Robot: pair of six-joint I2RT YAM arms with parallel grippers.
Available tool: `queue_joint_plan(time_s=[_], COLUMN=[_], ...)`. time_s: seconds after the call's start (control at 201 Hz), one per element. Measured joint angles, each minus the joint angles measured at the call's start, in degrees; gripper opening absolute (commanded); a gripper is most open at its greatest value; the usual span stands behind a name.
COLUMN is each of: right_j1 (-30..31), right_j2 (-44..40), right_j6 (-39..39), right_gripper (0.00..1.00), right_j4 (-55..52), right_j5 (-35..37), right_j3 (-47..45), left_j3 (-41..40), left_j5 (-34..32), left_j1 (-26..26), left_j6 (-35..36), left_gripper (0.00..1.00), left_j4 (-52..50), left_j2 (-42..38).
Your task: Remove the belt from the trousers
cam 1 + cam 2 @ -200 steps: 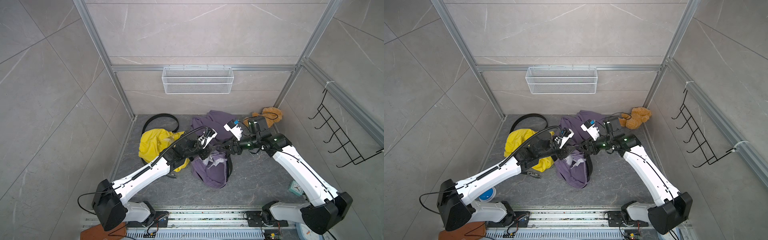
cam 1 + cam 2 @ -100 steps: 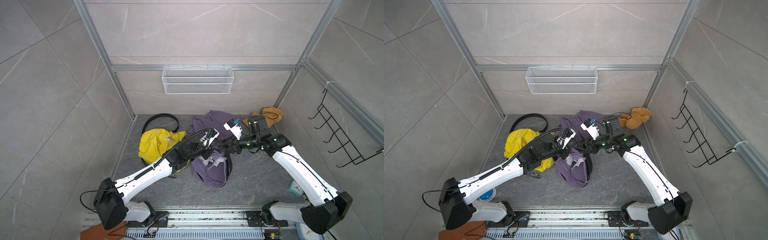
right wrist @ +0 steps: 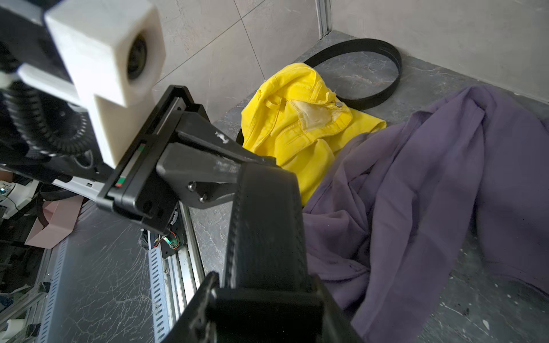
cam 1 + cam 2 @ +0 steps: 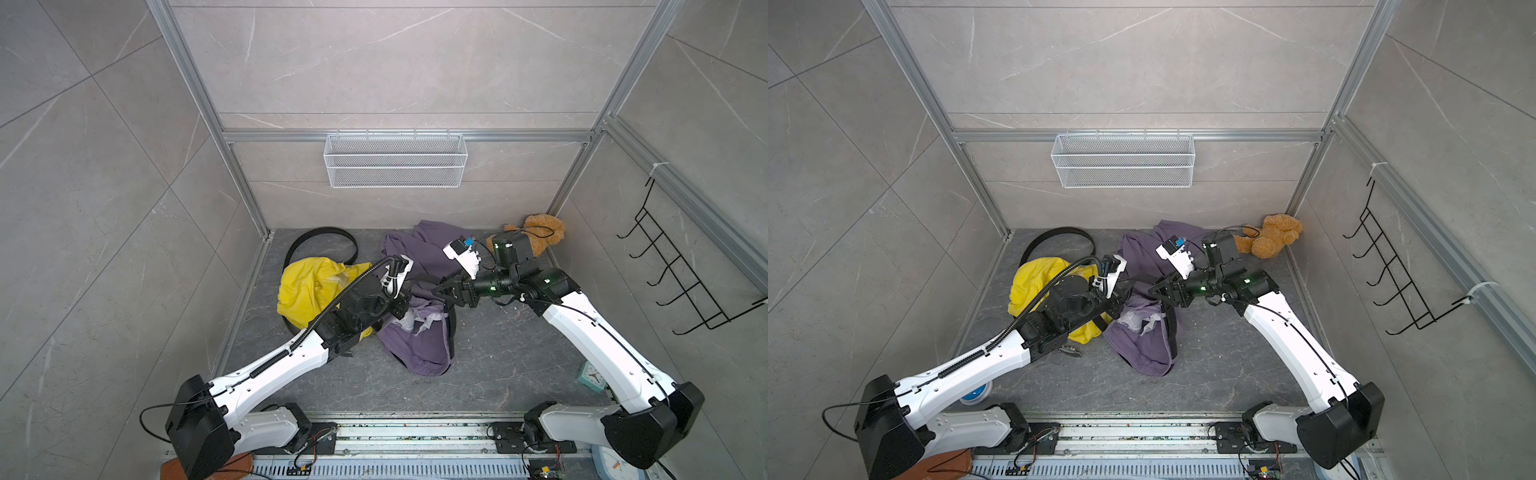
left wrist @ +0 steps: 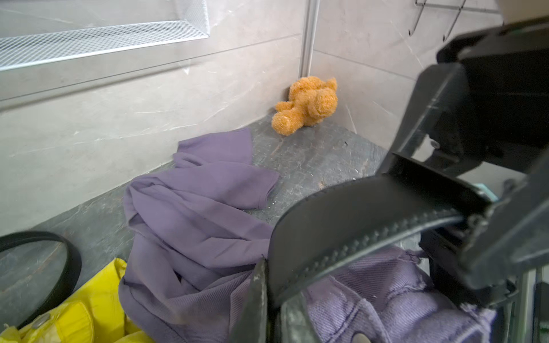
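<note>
Grey floor [image 4: 498, 365]; left jaws and right jaws both clamp the belt [image 5: 356, 213], its rest partly hidden in trousers [image 4: 419, 345].

A robot lab's test cell, fitted out like a tiled corner of a home. Grey marble-look panels [image 4: 395, 62] make three walls, held in a bare aluminium frame [image 4: 202, 112] rather than built as a real room. A wire basket [image 4: 395, 160] hangs on the back wall and a black hook rack [image 4: 681, 282] on the side wall. The floor [image 4: 498, 353] is dark stone. A white left arm [image 4: 270, 365] and right arm [image 4: 594, 345] stand on a metal rail [image 4: 415, 432] along the open front, with exposed wiring [image 4: 318, 436]. Trousers [image 4: 415, 349] and a teddy [image 4: 544, 226] lie on the floor.
</note>
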Motion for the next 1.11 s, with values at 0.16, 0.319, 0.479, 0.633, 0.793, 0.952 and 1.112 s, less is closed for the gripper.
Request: queue_joint_plan(time_s=[0.16, 0.319, 0.479, 0.633, 0.793, 0.952, 1.112], right_j1=[0.6, 1.3, 1.4, 2.0, 2.4, 2.4, 1.8], right_j2=[0.0, 0.0, 0.1, 0.1, 0.1, 0.1, 0.1], right_j6=[0.2, 0.3, 0.4, 0.4, 0.4, 0.4, 0.2], right_gripper=[0.0, 0.0, 0.0, 0.0, 0.0, 0.0, 0.0], right_j4=[1.3, 2.5, 3.0, 3.6, 3.8, 3.6, 2.0], right_j5=[-0.7, -1.3, -1.4, -1.7, -2.2, -2.1, -2.1], right_j3=[-0.3, -0.5, -0.6, -0.6, -0.6, -0.6, -0.6], left_j3=[-3.0, -5.2, -5.9, -7.0, -7.7, -7.5, -2.4], left_j5=[-0.3, 0.5, 0.3, 2.4, 4.7, 6.8, 7.7], left_j1=[0.9, 2.2, 4.5, 5.6, 6.6, 7.1, 7.1], left_j6=[-4.7, -9.9, -15.2, -19.9, -23.7, -23.9, -19.7], left_gripper=[0.0, 0.0, 0.0, 0.0, 0.0, 0.0, 0.21], left_j4=[1.3, 2.0, 1.0, 0.5, 0.1, -0.7, -3.3], left_j2=[-3.1, -5.9, -7.9, -9.6, -11.0, -10.8, -6.0])
